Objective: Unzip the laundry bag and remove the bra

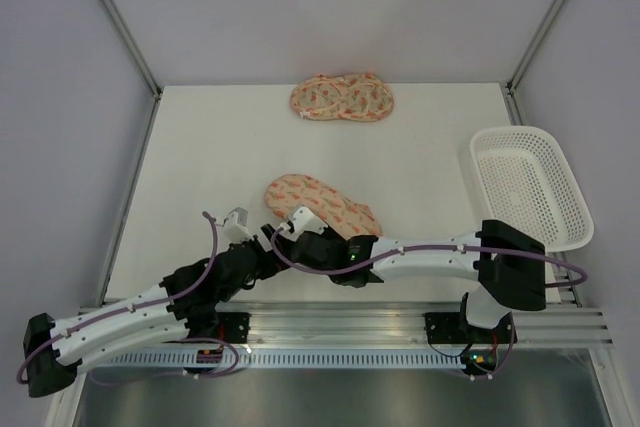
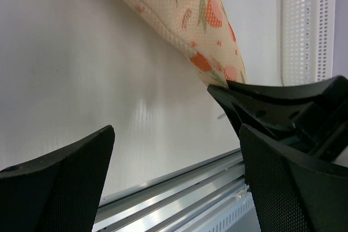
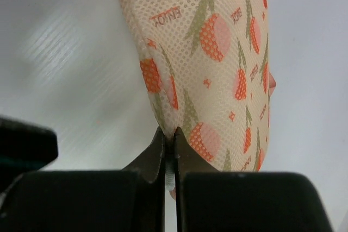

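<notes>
laundry bag mesh, small orange word repeated (seemingly "enjoy")

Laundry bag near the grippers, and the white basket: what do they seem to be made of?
The laundry bag looks like soft, matte fine-mesh fabric: tiny regular holes cover its printed surface. The basket looks like stiff white plastic, probably moulded: an even lattice of holes with a smooth rim.
</notes>
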Controlling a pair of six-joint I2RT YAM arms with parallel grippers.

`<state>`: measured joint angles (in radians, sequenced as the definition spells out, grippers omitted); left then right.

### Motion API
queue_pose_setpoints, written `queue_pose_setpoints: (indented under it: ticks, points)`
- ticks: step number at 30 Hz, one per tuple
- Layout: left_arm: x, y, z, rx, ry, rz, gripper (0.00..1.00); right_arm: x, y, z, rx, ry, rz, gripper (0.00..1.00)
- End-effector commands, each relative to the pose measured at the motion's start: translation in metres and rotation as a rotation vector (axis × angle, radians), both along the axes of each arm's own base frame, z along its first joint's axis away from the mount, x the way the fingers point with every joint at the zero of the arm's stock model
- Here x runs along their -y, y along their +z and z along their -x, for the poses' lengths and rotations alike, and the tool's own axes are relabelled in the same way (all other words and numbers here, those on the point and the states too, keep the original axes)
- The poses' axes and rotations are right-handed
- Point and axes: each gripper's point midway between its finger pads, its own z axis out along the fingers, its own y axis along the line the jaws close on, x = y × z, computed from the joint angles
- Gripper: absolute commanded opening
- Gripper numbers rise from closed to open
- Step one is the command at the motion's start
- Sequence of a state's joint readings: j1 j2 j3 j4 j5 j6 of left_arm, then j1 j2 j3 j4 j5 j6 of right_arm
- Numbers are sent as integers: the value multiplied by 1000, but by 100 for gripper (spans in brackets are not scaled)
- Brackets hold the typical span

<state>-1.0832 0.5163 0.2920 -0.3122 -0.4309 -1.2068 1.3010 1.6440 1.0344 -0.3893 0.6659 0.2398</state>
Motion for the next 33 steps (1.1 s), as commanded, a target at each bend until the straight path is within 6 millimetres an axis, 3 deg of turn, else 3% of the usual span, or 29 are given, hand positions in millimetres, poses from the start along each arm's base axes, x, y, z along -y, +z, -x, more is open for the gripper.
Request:
queue_pose_setpoints:
  ticks: [1, 2, 3, 4, 6, 7, 8, 11, 13, 15, 17, 18, 20, 22, 24, 25, 33]
  points:
    - [-3, 11, -12, 27, 81, 63, 99, -5, 16, 8, -19, -6, -126, 0]
    - [-5, 13, -14, 35, 98, 67, 99, -3, 16, 8, -20, -14, -132, 7]
    - [-5, 14, -15, 33, 112, 85, 99, 2, 15, 10, -24, -22, -130, 27]
    - [-6, 14, -16, 36, 124, 92, 99, 5, 15, 11, -28, -37, -139, 55]
    - [-7, 20, -19, 46, 149, 127, 100, 14, 20, 11, -14, -65, -167, 75]
    - [-7, 20, -20, 47, 156, 137, 100, 17, 24, 11, -13, -88, -201, 98]
    - [-6, 21, -21, 47, 161, 152, 100, 18, 40, 12, -2, -91, -268, 98]
    - [2, 24, -22, 45, 153, 200, 100, 21, 59, 17, 0, -86, -415, 98]
    - [11, 24, -23, 27, 145, 229, 100, 31, 88, 17, 29, -117, -575, 98]
    - [21, 12, -21, -28, 134, 207, 100, 51, 112, 16, 64, -185, -710, 98]
    - [35, 15, -21, -64, 111, 223, 99, 72, 124, 15, 87, -242, -784, 98]
    - [41, -1, -20, -102, 104, 174, 100, 79, 127, 14, 93, -284, -818, 98]
    - [65, 10, -21, -110, 51, 245, 99, 94, 125, 14, 93, -330, -832, 98]
    - [83, -3, -21, -152, 21, 245, 99, 102, 122, 14, 80, -398, -882, 98]
    - [104, 3, -20, -192, -15, 305, 99, 108, 117, 17, 50, -439, -938, 98]
    - [108, -14, -19, -235, -8, 272, 98, 109, 115, 19, 35, -441, -958, 98]
    - [118, -36, -33, -244, 58, 242, 93, 117, 104, 38, -71, -392, -1166, 98]
